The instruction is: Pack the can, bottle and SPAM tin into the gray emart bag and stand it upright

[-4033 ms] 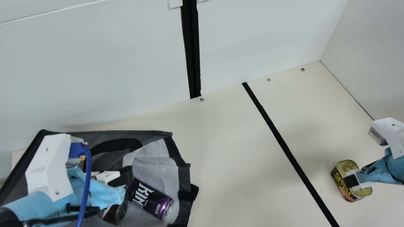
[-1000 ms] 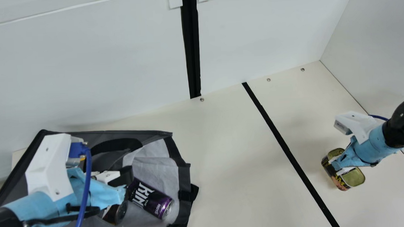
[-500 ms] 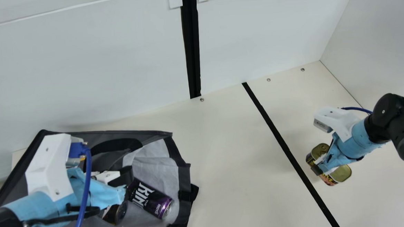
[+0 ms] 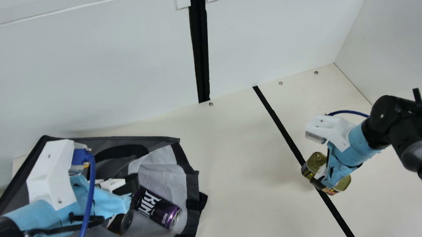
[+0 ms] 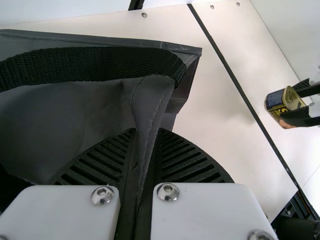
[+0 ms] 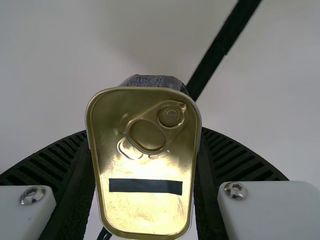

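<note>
Main view: can in gray bag (my left gripper pinches its fabric); SPAM tin clamped between right gripper jaws.

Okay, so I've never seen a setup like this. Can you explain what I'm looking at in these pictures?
It's a robot with two arms, each ending in a two-fingered gripper. The wide picture comes from a camera on a neck between the arms; the two close-ups come from cameras on its left and right wrists.

On the cream table is an open gray bag. A purple can lies inside, beside a dark round-ended item that may be the bottle. The left gripper pinches a fold of the bag's fabric. The right gripper holds the SPAM tin by its sides, apparently lifted off the table.
</note>
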{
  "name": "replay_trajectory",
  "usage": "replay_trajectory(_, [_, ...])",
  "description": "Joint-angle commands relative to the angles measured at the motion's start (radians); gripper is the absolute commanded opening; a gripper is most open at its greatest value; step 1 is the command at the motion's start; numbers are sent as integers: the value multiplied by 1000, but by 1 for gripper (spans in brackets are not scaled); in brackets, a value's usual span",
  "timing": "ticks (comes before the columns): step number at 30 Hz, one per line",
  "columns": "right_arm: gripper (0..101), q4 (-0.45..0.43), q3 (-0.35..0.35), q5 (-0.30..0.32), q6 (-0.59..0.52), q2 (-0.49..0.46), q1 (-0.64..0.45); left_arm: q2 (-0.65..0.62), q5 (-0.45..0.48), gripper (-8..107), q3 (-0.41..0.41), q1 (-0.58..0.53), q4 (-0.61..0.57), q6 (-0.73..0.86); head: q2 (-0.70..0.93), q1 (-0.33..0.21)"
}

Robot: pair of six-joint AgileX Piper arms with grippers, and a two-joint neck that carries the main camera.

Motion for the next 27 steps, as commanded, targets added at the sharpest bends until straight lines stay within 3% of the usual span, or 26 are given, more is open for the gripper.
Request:
replay_trajectory(1, [0,5,11,-1,-12,-7,17,0,0,-8,0,0,0,0,-1,-23])
replay_trajectory(15, [0,25,101,-1,-53,-83,141,0,0,-8,0,0,0,0,-1,-23])
replay_trajectory(27, [0,45,142,-1,-25,-128,283,0,0,-8,0,0,0,0,-1,-23])
